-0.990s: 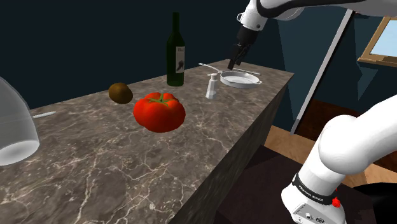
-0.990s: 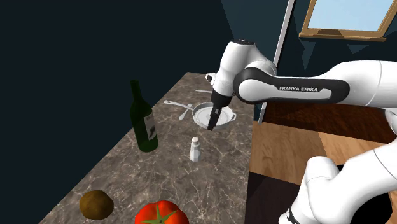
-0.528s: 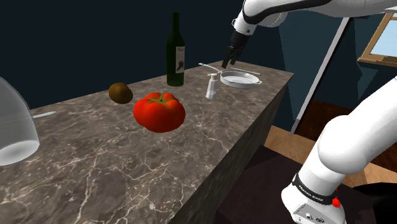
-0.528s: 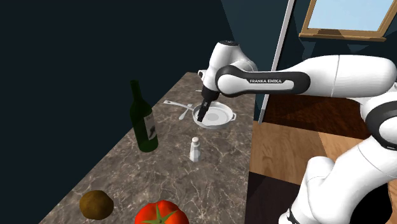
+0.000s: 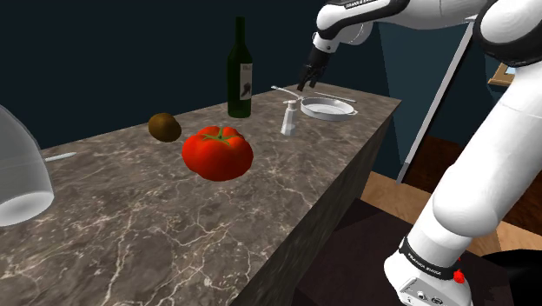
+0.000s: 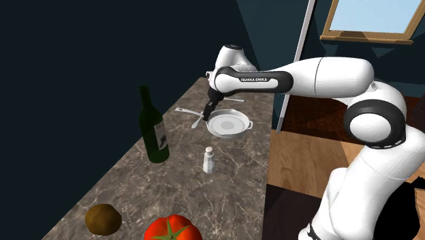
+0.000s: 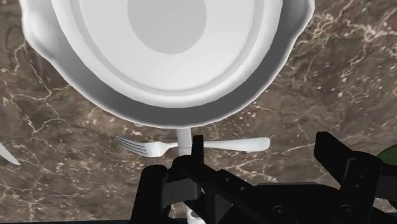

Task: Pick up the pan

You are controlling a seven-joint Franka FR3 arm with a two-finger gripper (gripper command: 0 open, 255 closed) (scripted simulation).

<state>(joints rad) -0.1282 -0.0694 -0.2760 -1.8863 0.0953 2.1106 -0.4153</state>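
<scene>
A white round pan (image 5: 327,107) (image 6: 228,125) (image 7: 165,51) with small side lugs lies at the far end of the marble counter (image 5: 174,217). Its thin handle (image 6: 185,110) (image 7: 184,135) points away from the counter's open edge. My black gripper (image 5: 304,84) (image 6: 206,117) (image 7: 264,153) hangs just above the handle side of the pan, beside the rim. Its fingers stand apart, open, with nothing clasped. In the wrist view the handle runs from the pan's rim under one finger (image 7: 197,147).
A white fork (image 7: 191,146) (image 6: 198,123) lies across the handle. A small white shaker (image 5: 287,117) (image 6: 210,160) and a dark wine bottle (image 5: 240,69) (image 6: 154,129) stand near the pan. Nearer lie a big red tomato (image 5: 217,152), a brown fruit (image 5: 164,127) and a glass bowl (image 5: 17,174).
The gripper has moved from over the pan's bowl toward its handle side, to the shoulder view's left. The pan and the other things lie as before.
</scene>
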